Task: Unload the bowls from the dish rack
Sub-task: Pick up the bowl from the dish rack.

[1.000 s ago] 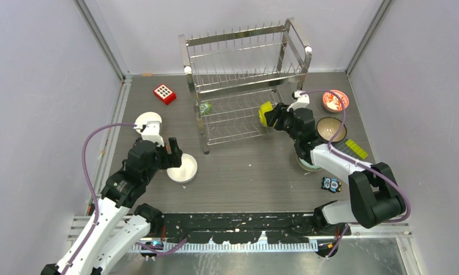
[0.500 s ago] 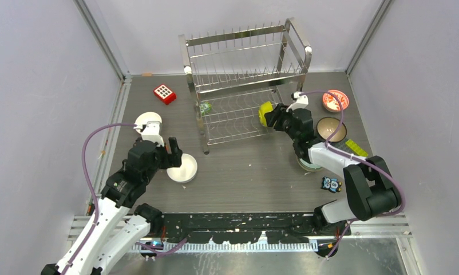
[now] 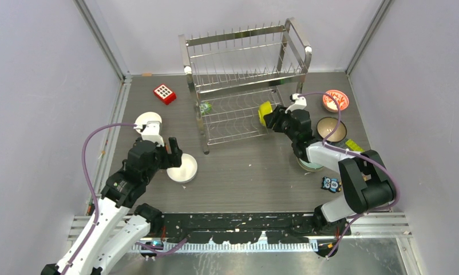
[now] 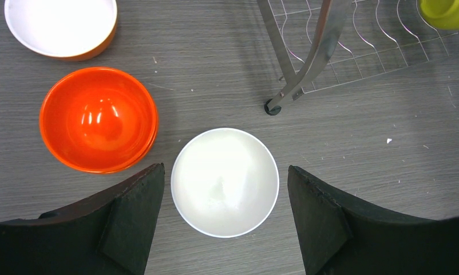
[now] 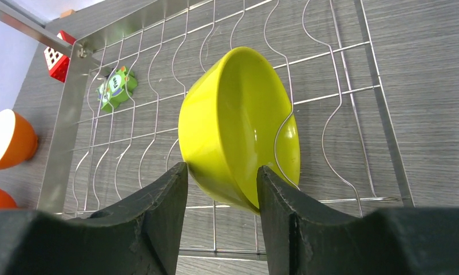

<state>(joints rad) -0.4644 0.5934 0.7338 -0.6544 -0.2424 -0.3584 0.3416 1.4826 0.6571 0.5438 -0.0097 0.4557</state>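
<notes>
Lime-yellow bowl (image 5: pixel 233 120) in dish rack (image 5: pixel 67 120), right gripper (image 5: pixel 222 169) astride, grip unclear; left gripper (image 4: pixel 224 169) spread.

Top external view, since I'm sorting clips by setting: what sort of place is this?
Probably a robot test cell, not a kitchen: plain lilac partition walls box in a grey wood-grain table, and a shiny steel wire dish rack stands on it.

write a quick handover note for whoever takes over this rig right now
Left end effector: open, over the white bowl on the table.
Right end effector: astride the rim of the lime-yellow bowl in the lower tier of the dish rack; grip not confirmed.
Done: orange bowl, patterned bowl and dark bowl are out on the table.
Left: lift out the lime-yellow bowl, the only one seen in the rack.
</notes>
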